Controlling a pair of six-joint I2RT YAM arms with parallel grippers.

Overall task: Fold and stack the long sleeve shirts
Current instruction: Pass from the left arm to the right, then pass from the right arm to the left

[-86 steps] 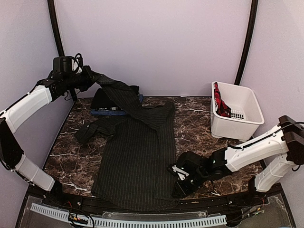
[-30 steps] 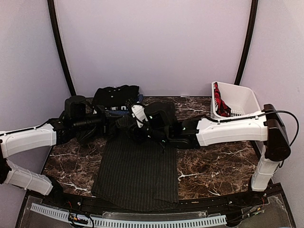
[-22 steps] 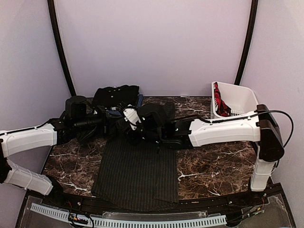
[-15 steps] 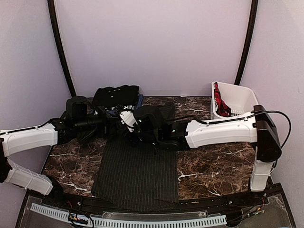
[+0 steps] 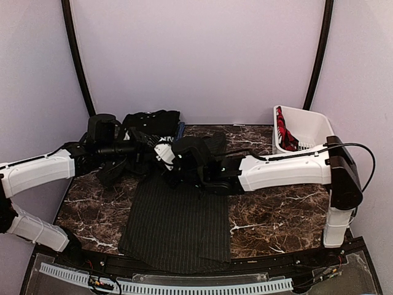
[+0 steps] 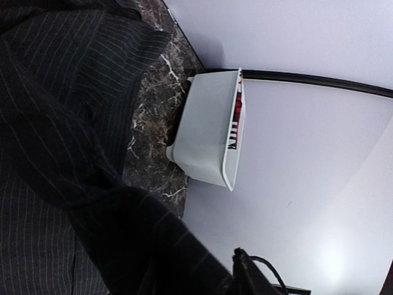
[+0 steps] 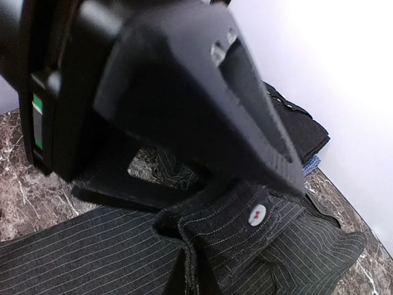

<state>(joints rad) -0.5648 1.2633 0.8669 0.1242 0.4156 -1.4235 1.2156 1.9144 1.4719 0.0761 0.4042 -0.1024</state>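
My right pincer is closed on the buttoned cuff of the pinstriped shirt; in my right wrist view the dark finger lies just over the folded cuff, and a white button sits right below the tip; the cloth bunches up there in a thick fold with pale stitching along its edge. My right arm reaches far across to the left, well above the upper part of the shirt.

My left pincer comes in from the other side and ends just beside the right one, among dark cloth; it is partly open, though my left wrist view shows striped cloth draped close before the lens, and from above it is black on black.

The pinstriped shirt lies lengthwise on the marble worktop; its lower part is spread flat toward the near edge, its upper part rumpled under my arms. Behind it, against the back wall, sits the plain black shirt, with a sliver of the blue shirt showing at its right edge. Well apart, in the far right corner, stands the white basket, with a red cloth hanging at its left rim.
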